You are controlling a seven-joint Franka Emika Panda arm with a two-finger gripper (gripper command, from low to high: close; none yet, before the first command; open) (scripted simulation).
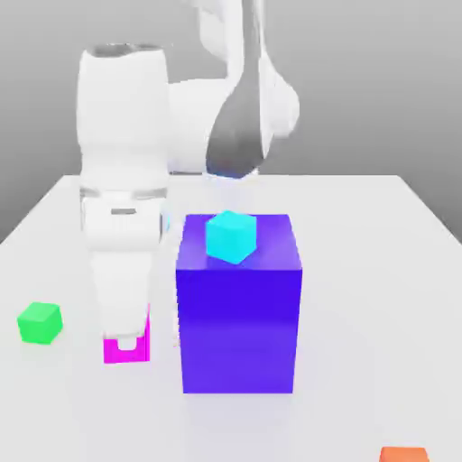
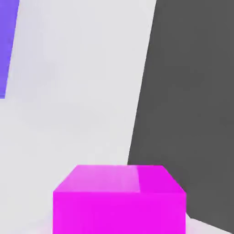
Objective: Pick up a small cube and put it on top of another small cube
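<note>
Magenta cube [image 1: 127,348]: held off desk [image 1: 361,235], beside blue-violet block [image 1: 238,302], end effector [image 1: 126,336] raised, carrying it; fingers closed on it. Risk: lift path clipping block before reaching green cube [image 1: 40,322].

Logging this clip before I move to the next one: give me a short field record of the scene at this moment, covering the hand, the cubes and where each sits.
hand: above the table, holding the magenta cube
magenta cube: in the gripper, off the table, left of the blue-violet block in the exterior view
green cube: on the table, apart, farther to the exterior view's left, nothing on it
blue-violet block: large, standing mid-table
cyan cube: on top of the blue-violet block
orange cube: at the near edge, exterior view's right
stacking: not yet done
</note>
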